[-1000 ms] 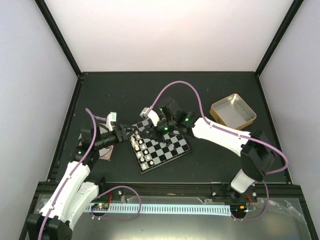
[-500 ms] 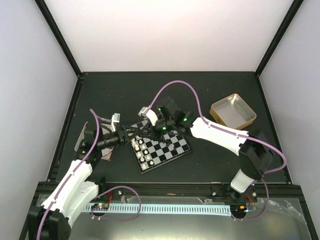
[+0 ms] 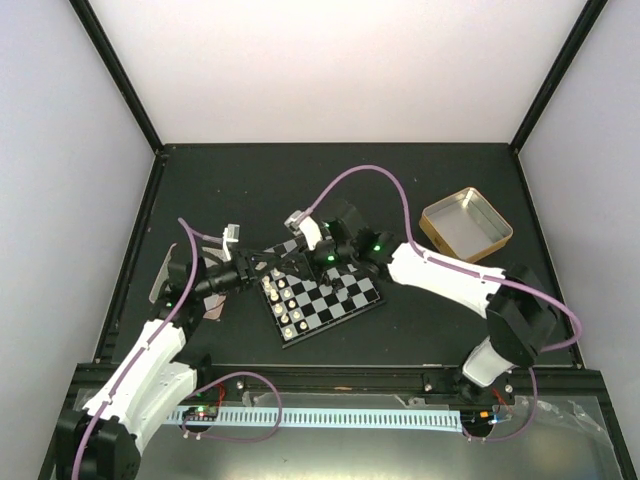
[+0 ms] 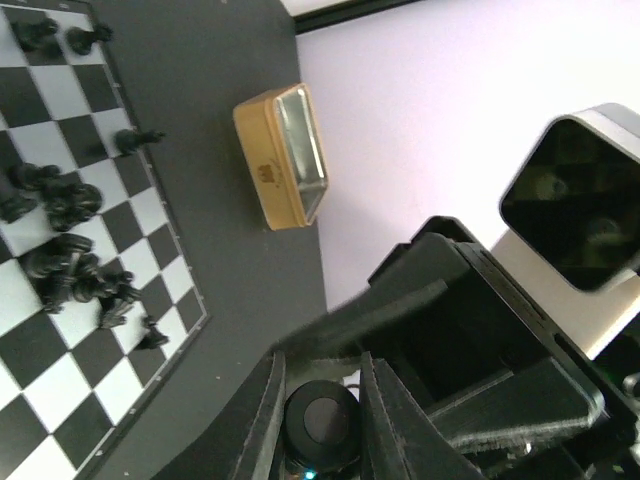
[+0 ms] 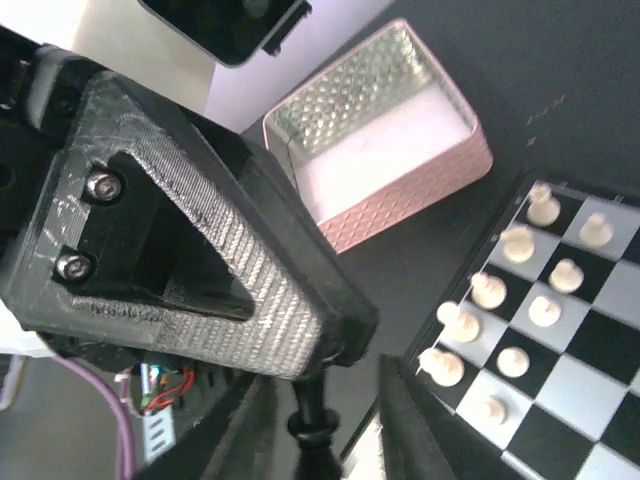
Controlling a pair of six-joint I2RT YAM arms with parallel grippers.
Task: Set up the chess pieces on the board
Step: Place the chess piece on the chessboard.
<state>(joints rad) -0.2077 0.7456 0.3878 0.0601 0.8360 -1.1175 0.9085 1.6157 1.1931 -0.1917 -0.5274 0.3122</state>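
The board (image 3: 335, 300) lies mid-table, with cream-white chess pieces (image 3: 284, 303) in two rows along its left edge. Black pieces (image 4: 72, 272) lie jumbled at its far side. My left gripper (image 3: 270, 262) meets my right gripper (image 3: 300, 254) above the board's back-left corner. In the left wrist view my left gripper (image 4: 320, 368) is shut on the round base of a black piece (image 4: 322, 430). In the right wrist view that black piece (image 5: 316, 428) sticks out of the left gripper's tip, between the spread fingers of my right gripper (image 5: 320, 395), which do not touch it.
A gold tin (image 3: 465, 222) stands open at the back right and also shows in the left wrist view (image 4: 283, 155). A silver-pink tray (image 5: 380, 150) sits left of the board, half hidden by my left arm in the top view (image 3: 160, 277).
My left gripper has moved only a little right, toward the right gripper. The right arm has shifted slightly right. The board and its pieces have not moved.
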